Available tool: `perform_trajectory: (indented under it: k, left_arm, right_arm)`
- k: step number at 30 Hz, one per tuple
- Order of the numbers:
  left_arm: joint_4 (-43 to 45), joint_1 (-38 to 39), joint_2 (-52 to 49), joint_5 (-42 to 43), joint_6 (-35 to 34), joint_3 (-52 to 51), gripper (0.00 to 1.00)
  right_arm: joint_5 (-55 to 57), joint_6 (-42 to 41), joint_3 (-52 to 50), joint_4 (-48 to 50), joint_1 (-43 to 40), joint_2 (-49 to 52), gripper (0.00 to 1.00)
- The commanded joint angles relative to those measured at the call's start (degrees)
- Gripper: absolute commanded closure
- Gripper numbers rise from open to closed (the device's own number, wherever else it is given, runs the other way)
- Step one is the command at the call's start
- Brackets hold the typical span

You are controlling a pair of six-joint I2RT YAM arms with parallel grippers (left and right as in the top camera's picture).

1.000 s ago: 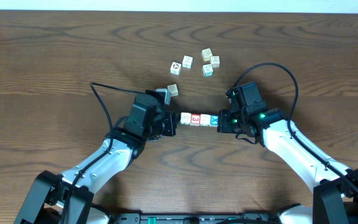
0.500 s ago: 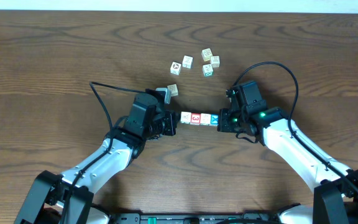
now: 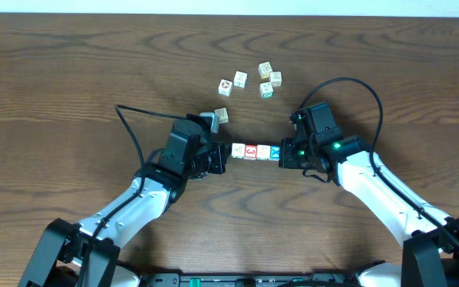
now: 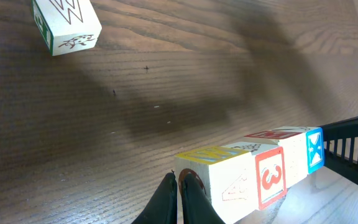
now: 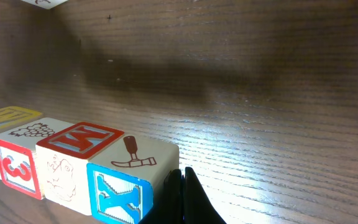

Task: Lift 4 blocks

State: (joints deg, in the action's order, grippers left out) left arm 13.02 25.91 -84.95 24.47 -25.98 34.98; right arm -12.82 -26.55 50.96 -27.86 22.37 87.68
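Left gripper (image 3: 226, 156) and right gripper (image 3: 282, 154), fingers closed together, press the ends of four blocks (image 3: 256, 151) in a row; six cubes (image 3: 240, 78) lie beyond.

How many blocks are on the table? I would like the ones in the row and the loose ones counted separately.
Blocks in the row: 4
Loose blocks: 6
Total: 10

My overhead feed is bright, even and sharp, with only short soft shadows on the table (image 3: 54, 80). In both wrist feeds 1 broad dark shadow band crosses the wood, glare whitens the grain lower down, and the right gripper (image 5: 181, 180) looks slightly soft.
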Motion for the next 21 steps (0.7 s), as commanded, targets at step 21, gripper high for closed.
perform_trajectory:
  k: [21]
  left_arm:
    - [1.01, 2.21, 1.18, 10.95, -0.48, 4.26, 0.93]
  right_arm:
    - [-14.71, 1.55, 4.68, 1.25, 2.32, -1.22, 0.99]
